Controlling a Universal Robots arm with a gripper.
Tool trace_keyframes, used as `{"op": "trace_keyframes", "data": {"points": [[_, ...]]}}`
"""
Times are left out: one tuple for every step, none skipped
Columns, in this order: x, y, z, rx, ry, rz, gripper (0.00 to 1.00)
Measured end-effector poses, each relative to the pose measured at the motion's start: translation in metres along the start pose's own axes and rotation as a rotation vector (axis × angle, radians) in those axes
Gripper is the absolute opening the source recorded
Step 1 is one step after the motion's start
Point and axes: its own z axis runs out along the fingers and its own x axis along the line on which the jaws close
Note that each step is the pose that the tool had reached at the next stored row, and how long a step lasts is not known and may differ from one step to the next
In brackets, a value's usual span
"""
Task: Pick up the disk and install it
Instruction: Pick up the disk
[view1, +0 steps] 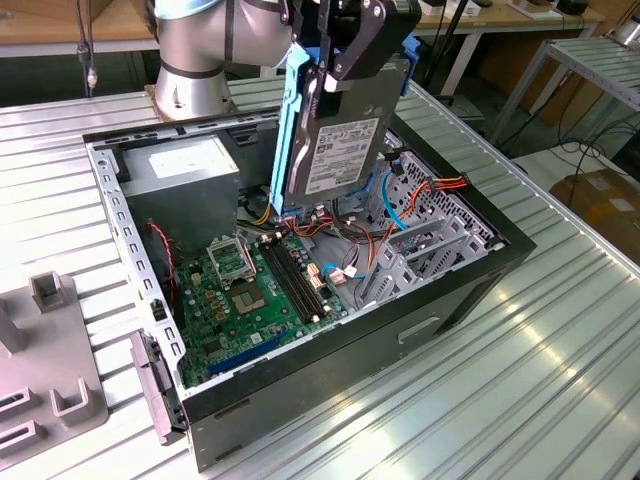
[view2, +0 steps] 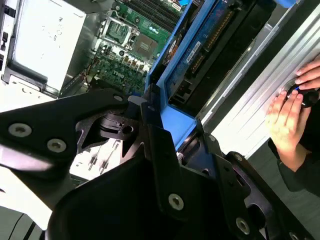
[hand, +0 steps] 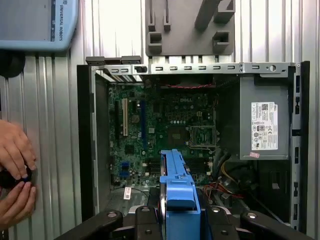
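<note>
**Grey-metal, blue-framed disk (view1: 338, 135) clamped on edge above the open black computer case (view1: 420, 320)**

The black, linkage-fingered end effector (view1: 327, 78) of the silver robot arm (view1: 195, 50) is clenched on the disk, gripping it by its upper end. The disk is a flat rectangular grey-metal drive with a bright blue plastic carrier frame along its edges. It hangs upright, clear of everything below. In the exterior view its labelled face turns toward the exterior view's right and the blue frame runs down its other side.

In both wrist views the end effector (view2: 182, 145) (hand: 180, 220) has a black finger on each side of the blue frame (view2: 175, 117) (hand: 177, 185), pressed against it.

The case lies on its side on the ribbed metal table (view1: 480, 400), with its open side facing up. Inside lies a green motherboard (view1: 235, 300), with a grey box-shaped power supply (view1: 185, 170) at the end nearer the arm's base. The disk's lower edge hangs over the motherboard. Whether it has passed below the case's rim cannot be told. Red and orange wires (view1: 445, 185) and a thin blue cable (view1: 392, 205) lie in the metal drive bay at the exterior view's right.

A grey slotted fixture (view1: 45, 360) sits on the table beside the case, at the exterior view's left. A person's hands (hand: 14, 152) (view2: 287, 117) rest on the table beside the case, holding a small black object (hand: 10, 177).
</note>
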Motion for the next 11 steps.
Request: {"op": "trace_keyframes", "data": {"points": [[0.0021,-0.0092,0.0021,0.0,0.0005,0.0,0.37],[0.0038,-0.0269,0.0054,0.0001,0.0023,0.0,0.37],[0.0041,-0.0287,0.0059,0.0,0.0026,0.0,0.37],[0.0045,-0.0297,0.0063,0.0,0.0026,0.0,0.37],[0.0051,-0.03,0.0066,-0.0001,0.0028,0.0,0.37],[0.0058,-0.03,0.007,0.0,0.0027,0.0,0.37],[0.0067,-0.0301,0.0075,0.0001,0.0025,0.0,0.37],[0.0078,-0.0302,0.0078,0.0001,0.0026,0.0,0.37],[0.0095,-0.0303,0.0081,0.0001,0.0025,0.0,0.37],[0.0106,-0.0303,0.0082,0.0001,0.0025,0.0,0.37],[0.0121,-0.0304,0.0084,0.0001,0.0025,0.0,0.37]]}}
